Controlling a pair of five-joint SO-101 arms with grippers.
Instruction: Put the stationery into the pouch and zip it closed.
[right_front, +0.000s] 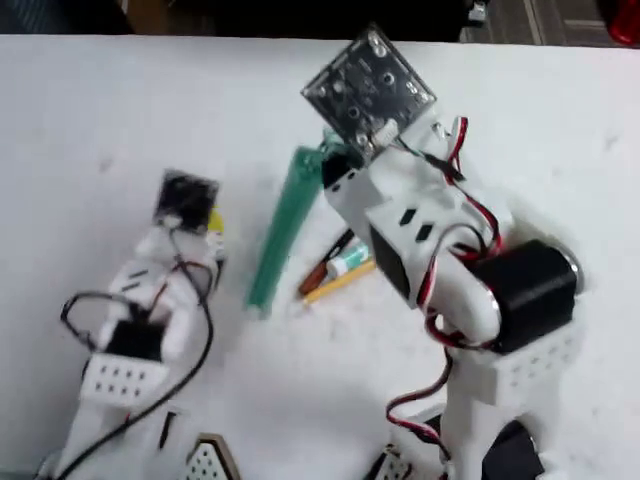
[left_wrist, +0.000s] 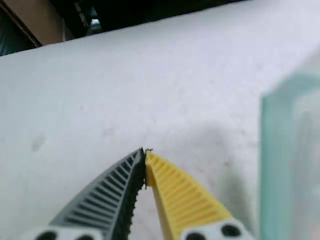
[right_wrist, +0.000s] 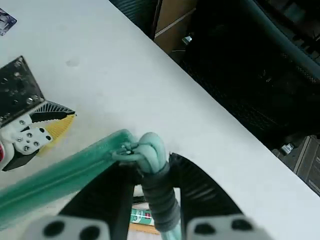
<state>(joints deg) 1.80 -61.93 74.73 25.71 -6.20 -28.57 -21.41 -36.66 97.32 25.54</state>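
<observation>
The green translucent pouch (right_front: 282, 225) lies on the white table (right_front: 120, 110), running from mid-table toward the far edge. My right gripper (right_front: 335, 165) is at its far end, shut on the pouch's looped pull cord (right_wrist: 149, 152), which sits between the black fingers (right_wrist: 200, 192). Pens and a marker (right_front: 335, 268) lie inside the pouch, under the right arm. My left gripper (left_wrist: 145, 156) is shut and holds nothing. Its grey and yellow fingers (left_wrist: 180, 195) hover over bare table just left of the pouch (left_wrist: 290, 160).
The left arm's gripper (right_wrist: 45, 125) shows beyond the pouch (right_wrist: 60, 177) in the right wrist view. The table's far edge (right_front: 200, 38) lies close behind the right gripper, with dark floor and boxes past it. Arm bases and cables occupy the near edge.
</observation>
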